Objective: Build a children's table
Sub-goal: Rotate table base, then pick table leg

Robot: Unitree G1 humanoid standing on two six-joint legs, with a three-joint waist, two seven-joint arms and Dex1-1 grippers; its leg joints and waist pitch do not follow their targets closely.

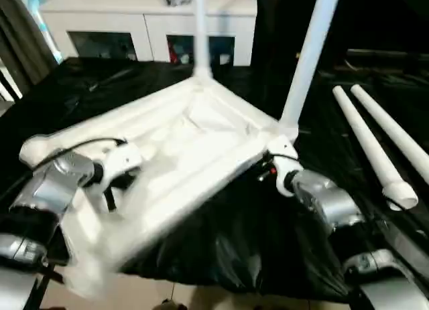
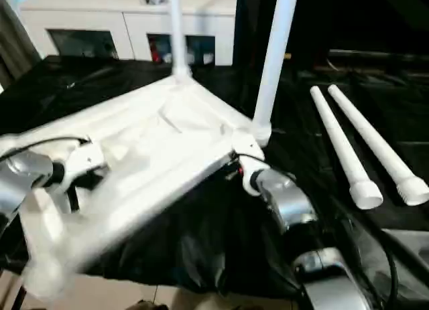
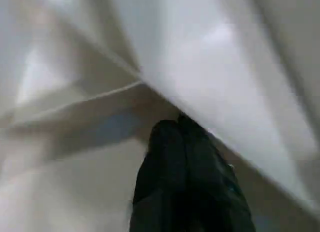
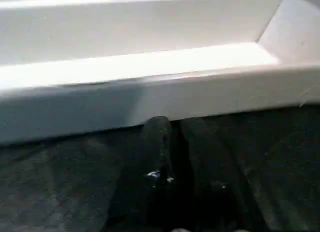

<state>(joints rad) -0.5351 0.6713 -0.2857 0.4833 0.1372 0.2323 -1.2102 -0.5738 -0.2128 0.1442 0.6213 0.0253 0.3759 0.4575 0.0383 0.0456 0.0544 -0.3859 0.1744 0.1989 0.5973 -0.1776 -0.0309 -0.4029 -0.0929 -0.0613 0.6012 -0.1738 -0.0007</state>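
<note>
The children's table's white tabletop [image 1: 194,142] lies underside up and tilted on the black cover. Two white legs stand in its sockets, one at the far corner [image 1: 201,35] and one at the right corner [image 1: 308,55]. Two loose legs [image 1: 369,146] [image 1: 395,132] lie side by side on the right. My left gripper [image 3: 177,124] is shut, its tips pressed against the ribbed underside near the tabletop's left end [image 1: 110,193]. At the rim just below the right corner socket, my right gripper [image 4: 176,124] has its fingers drawn close together with nothing between them.
The black-covered work table [image 1: 221,243] ends close in front of me, with pale floor below its edge. A white glass-door cabinet [image 1: 147,22] stands behind it. Grey curtains hang at the far left.
</note>
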